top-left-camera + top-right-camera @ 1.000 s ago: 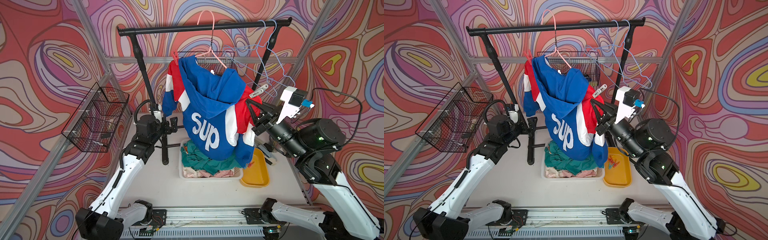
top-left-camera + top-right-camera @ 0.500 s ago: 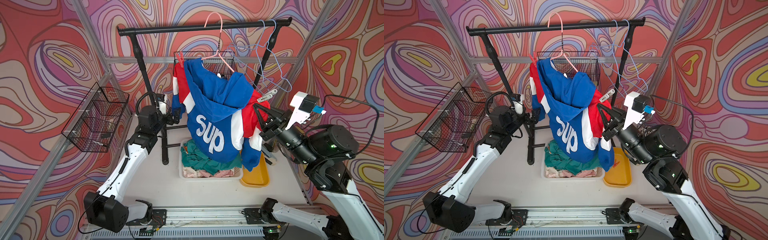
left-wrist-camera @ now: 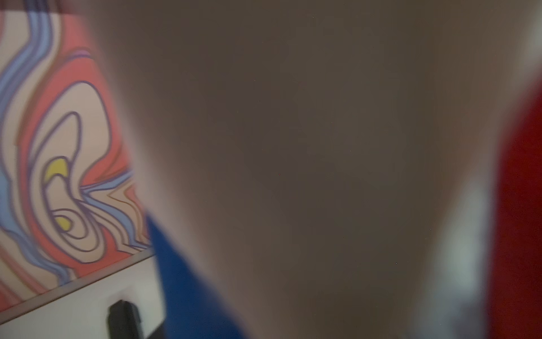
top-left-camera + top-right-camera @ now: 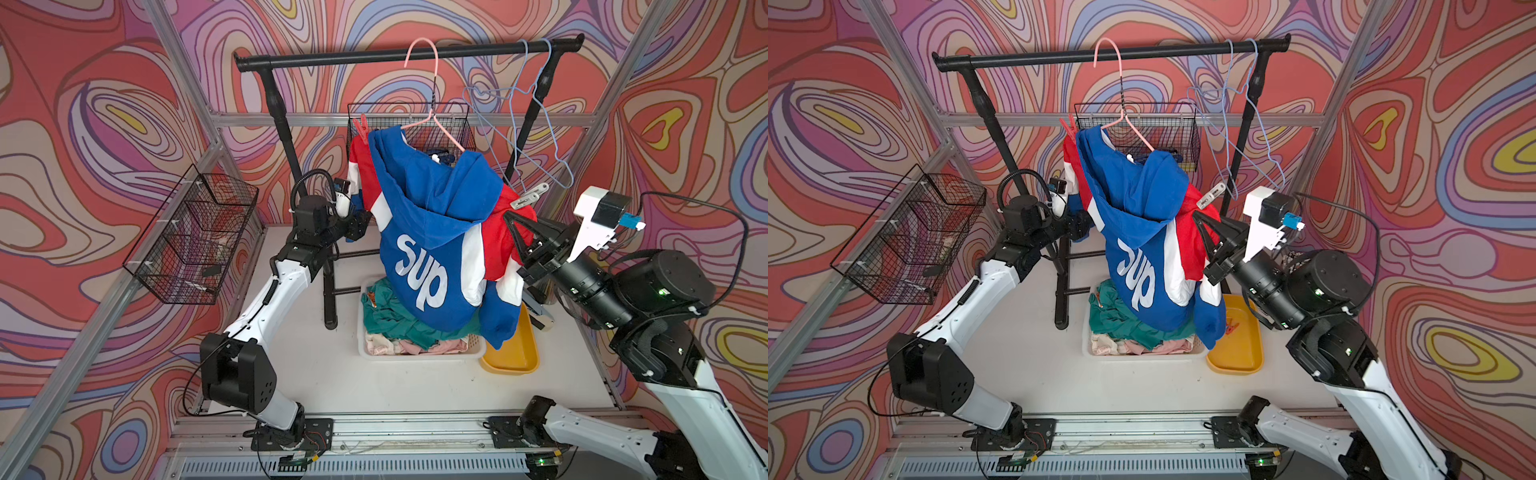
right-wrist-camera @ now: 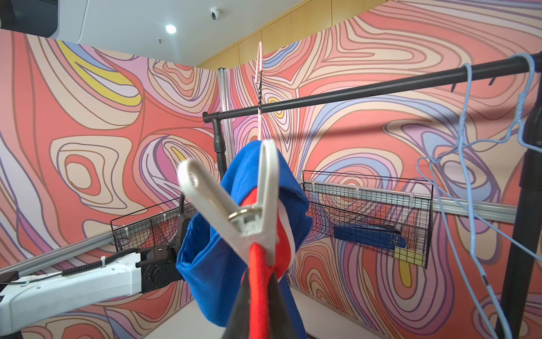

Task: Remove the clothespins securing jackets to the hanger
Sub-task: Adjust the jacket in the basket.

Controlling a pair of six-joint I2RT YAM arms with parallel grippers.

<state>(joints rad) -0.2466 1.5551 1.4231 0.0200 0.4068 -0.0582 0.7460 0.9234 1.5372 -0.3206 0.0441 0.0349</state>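
A blue, red and white hooded jacket [image 4: 432,232] [image 4: 1133,232] hangs on a pink hanger [image 4: 436,62] on the black rail. A coral-red clothespin [image 4: 362,129] [image 4: 1070,126] clips one shoulder, and a grey clothespin [image 4: 530,195] [image 5: 252,205] clips the other. Just under the grey pin, my right gripper [image 4: 513,220] [image 5: 259,308] is shut on the jacket's red fabric. My left gripper [image 4: 359,224] [image 4: 1084,224] is pressed into the jacket's other sleeve, its jaws hidden, and cloth blocks the left wrist view. A teal-green jacket [image 4: 395,320] and a pale pink one [image 4: 415,345] lie in a white basket [image 4: 419,356].
A yellow tray [image 4: 515,353] beside the basket holds loose clothespins [image 4: 1231,328]. Empty blue hangers [image 4: 536,137] hang at the rail's right end. A wire basket [image 4: 195,241] is on the left wall. Another wire basket [image 5: 366,211] at the back holds a dark-blue object [image 5: 369,234].
The jacket and its hanger have slid right along the rail with my right gripper holding the red fabric. My left arm has reached up to the jacket's other sleeve.
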